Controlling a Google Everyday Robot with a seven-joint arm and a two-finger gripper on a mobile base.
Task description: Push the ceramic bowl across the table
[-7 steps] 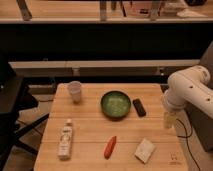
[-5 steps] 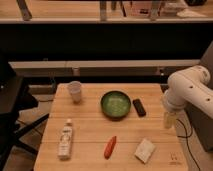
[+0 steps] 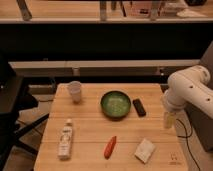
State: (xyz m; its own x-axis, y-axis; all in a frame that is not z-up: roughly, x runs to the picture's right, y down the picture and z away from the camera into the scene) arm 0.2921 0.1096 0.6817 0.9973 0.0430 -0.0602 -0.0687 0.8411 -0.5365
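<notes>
table (image 3: 90, 131): light wooden plank top. ceramic bowl (image 3: 116, 105) sits upright on it, a little right of centre and toward the far half. gripper (image 3: 170, 120) hangs at the table's right edge, pointing down, to the right of the bowl and slightly nearer me. the two are well apart and not touching. a small dark block (image 3: 139, 107) lies between them, just beside the bowl's right rim.

containers: the bowl is dark green and glossy outside, and its inside shows a paler speckled green surface. a small whitish cup (image 3: 74, 91) stands upright near the far left corner; i cannot tell what is in it. a pale bottle (image 3: 64, 139) lies on the near left part of the table.

other items: a red-orange elongated thing (image 3: 110, 147) lies near the front, centre. a whitish packet (image 3: 145, 150) lies to its right.

tool: the gripper's pale fingers stand wide apart, holding nothing and touching no object. the white arm (image 3: 189, 90) curves in from the right.
</notes>
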